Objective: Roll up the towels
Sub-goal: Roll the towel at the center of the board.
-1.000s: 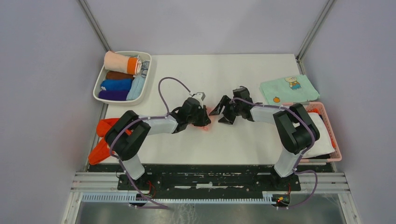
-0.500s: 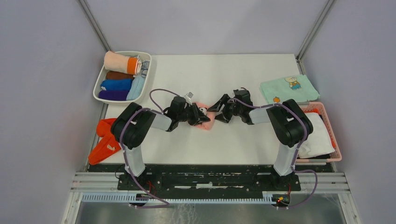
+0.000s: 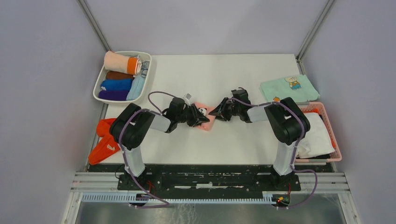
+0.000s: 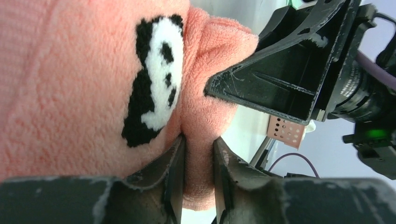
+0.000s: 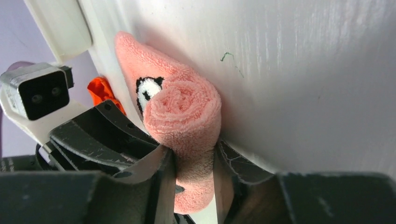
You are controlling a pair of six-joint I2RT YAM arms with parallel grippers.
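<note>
Frame center: left gripper [image 3: 198, 117] pinches a fold of the pink panda towel [image 3: 207, 123]; right gripper [image 3: 216, 113] clamps its rolled end.

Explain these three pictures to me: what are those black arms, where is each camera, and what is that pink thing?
The machine is two robot arms bolted at the near edge of a white table. One picture looks down from above. The other two come from a small camera on each wrist, showing that arm's own fingers up close. Between the arms lies a pink towel with a panda print, partly rolled. The left gripper and the right gripper each pinch it from opposite sides. Around it: a white tray of rolled towels, red-orange towels at the left edge, a mint-green cloth and a pink basket.
</note>
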